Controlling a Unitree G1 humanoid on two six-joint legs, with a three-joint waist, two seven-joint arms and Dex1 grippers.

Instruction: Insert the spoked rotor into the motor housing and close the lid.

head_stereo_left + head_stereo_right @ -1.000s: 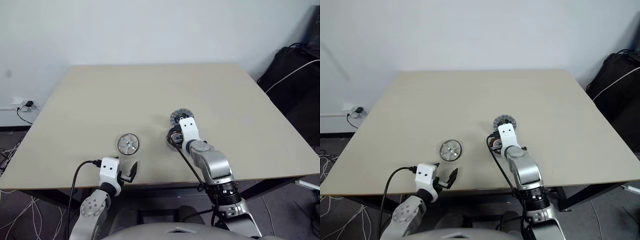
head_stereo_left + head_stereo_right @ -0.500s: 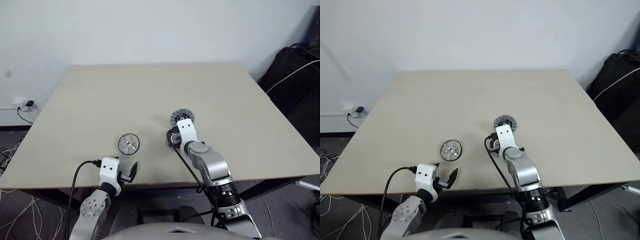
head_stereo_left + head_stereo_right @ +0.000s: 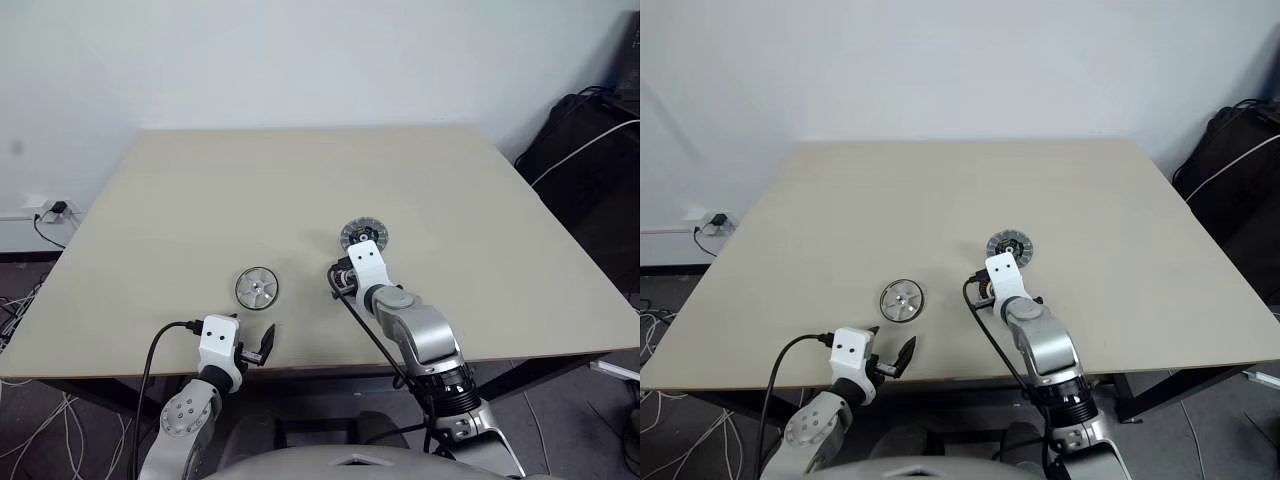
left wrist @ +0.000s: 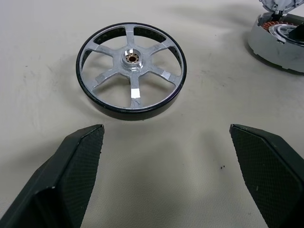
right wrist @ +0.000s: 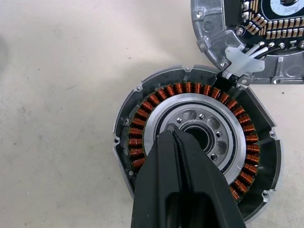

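Right end effector (image 5: pixel 176 137) shifted slightly left, clenched empty over flat-lying motor housing (image 5: pixel 156 107); left end effector (image 4: pixel 166 142) released.

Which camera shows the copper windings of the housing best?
The right wrist view: the housing lies face up, nearly the whole ring of copper windings visible around its pale centre, with the shut right gripper over the middle. The left wrist view catches just its edge, and in the eye views the right arm mostly hides it.
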